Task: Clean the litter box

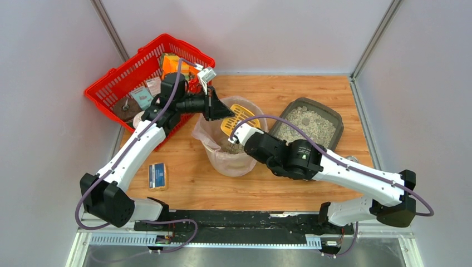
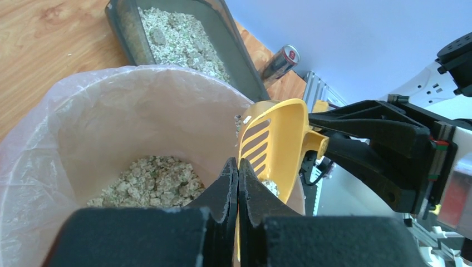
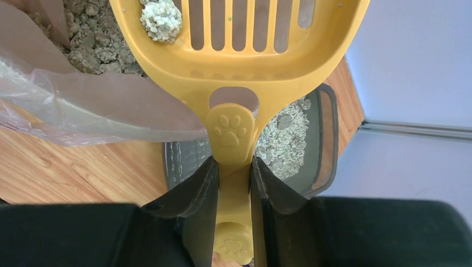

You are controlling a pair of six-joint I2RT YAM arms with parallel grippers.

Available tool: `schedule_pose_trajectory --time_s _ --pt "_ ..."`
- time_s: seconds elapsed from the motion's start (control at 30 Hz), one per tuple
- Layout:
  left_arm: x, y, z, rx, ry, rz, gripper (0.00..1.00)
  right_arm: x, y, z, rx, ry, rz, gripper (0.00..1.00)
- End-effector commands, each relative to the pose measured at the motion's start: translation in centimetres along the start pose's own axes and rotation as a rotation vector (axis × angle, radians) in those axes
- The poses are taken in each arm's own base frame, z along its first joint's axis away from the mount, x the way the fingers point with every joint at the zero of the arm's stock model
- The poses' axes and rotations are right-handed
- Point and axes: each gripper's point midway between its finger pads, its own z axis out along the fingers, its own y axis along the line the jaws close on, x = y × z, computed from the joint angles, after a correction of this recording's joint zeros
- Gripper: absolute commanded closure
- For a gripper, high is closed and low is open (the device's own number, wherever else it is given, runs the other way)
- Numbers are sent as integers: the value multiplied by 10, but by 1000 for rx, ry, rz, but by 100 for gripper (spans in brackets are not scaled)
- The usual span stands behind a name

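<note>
Your right gripper (image 3: pixel 232 167) clamps the yellow slotted plastic scoop (image 3: pixel 250 69) over the round beige bag-lined bin (image 2: pixel 139 105). Your left gripper (image 2: pixel 238 167) has its jaws pressed together.

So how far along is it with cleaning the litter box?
Done: litter clumps already lie in the lined bin. In hand: the right gripper holds the yellow scoop over the bin, one clump on it; the left gripper is shut on the scoop's edge. Left: the litter box still holds lumpy litter to sift.
</note>
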Motion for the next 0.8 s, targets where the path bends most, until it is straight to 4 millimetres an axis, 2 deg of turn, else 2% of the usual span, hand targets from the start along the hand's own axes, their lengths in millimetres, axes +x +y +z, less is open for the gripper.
schedule_pose_trajectory --time_s 0.0,0.23,0.37,0.4,0.57,0.6,0.63,0.77 --pt "-10 -15 2 84 -30 59 100 -10 -1 1 -27 -53 89 70" --pt "-9 -13 2 88 -26 55 100 -10 2 -3 -102 -90 144 55" --pt "-10 -14 0 101 -29 57 100 -9 -2 -11 -150 -122 206 42" --pt "-12 -14 -1 101 -33 61 100 -8 -8 -10 -153 -123 239 41" --pt "-14 -16 -6 131 -38 75 100 -12 -1 -18 -360 -153 379 38" --pt "-13 -17 -6 137 -37 78 100 -7 -4 -15 -373 -134 408 38" --pt "-13 -19 -6 145 -37 82 100 -11 2 -18 -435 -141 422 38" --pt "-13 -25 -8 177 -41 104 100 -10 5 -20 -531 -127 479 38"
